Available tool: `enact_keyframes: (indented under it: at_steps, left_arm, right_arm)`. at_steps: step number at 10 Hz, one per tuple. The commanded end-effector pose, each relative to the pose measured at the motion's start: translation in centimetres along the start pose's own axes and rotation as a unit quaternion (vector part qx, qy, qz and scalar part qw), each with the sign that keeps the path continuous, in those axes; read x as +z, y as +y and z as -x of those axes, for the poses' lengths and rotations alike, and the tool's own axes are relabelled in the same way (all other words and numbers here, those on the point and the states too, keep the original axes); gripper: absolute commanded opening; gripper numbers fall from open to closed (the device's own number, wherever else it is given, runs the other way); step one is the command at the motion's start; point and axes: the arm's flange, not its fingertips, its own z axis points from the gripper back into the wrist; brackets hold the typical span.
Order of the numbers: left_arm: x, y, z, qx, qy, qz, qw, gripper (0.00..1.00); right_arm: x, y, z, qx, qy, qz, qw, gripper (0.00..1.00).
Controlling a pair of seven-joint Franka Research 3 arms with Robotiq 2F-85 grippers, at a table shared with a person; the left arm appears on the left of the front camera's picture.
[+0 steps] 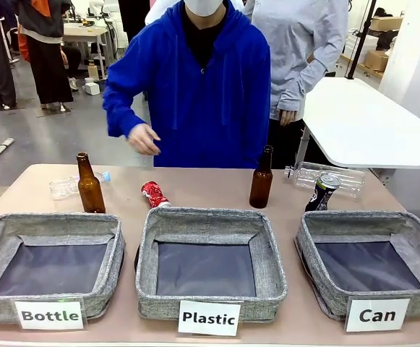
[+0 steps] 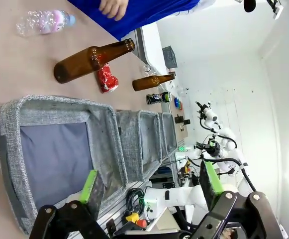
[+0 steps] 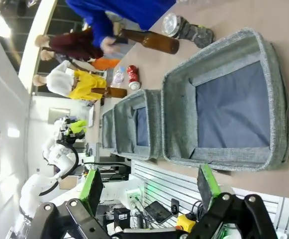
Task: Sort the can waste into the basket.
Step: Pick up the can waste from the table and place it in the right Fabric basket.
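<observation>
Left gripper (image 2: 151, 179) and right gripper (image 3: 149, 180) are spread wide, empty. Reaching ahead for the blue can (image 3: 188, 30) could tip the brown bottle (image 3: 151, 41) nearby (glass rolls).

Crushed red can (image 1: 154, 194) lying centre; blue-silver can (image 1: 322, 192) tilted behind grey basket (image 1: 354, 219)

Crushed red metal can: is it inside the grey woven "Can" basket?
No, the crushed red metal can lies on the table beyond the grey "Plastic" basket.
</observation>
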Motion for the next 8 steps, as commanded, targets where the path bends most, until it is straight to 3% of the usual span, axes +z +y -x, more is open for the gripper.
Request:
enact_keyframes:
  at_steps: [1, 3, 4, 6, 7, 8]
  left_arm:
    - [0.1, 0.1, -0.3, -0.011, -0.004, 0.012, 1.000, 1.00]
    - [0.1, 0.1, -0.3, -0.011, -0.004, 0.012, 1.000, 1.00]
    - [0.1, 0.1, -0.3, -0.011, -0.004, 0.012, 1.000, 1.00]
    - [0.1, 0.1, -0.3, -0.011, -0.004, 0.012, 1.000, 1.00]
    - [0.1, 0.1, -0.3, -0.011, -0.004, 0.012, 1.000, 1.00]
    - [0.1, 0.1, -0.3, -0.011, -0.004, 0.012, 1.000, 1.00]
  right_arm:
    - [-1.8, 1.9, -1.1, -0.002, -0.010, 0.058, 0.998, 1.00]
    - [-2.9, 3.8, -6.7, 0.166, -0.009, 0.099, 0.981, 1.00]
    - [-4.2, 4.3, -9.4, 0.275, 0.000, 0.129, 0.953, 1.00]
    - [-7.4, 5.2, -12.0, 0.465, 0.022, 0.156, 0.871, 1.00]
    - [-9.0, 5.4, -12.3, 0.537, 0.023, 0.198, 0.820, 1.00]
    - [-10.6, 5.4, -12.0, 0.584, 0.019, 0.190, 0.789, 1.00]
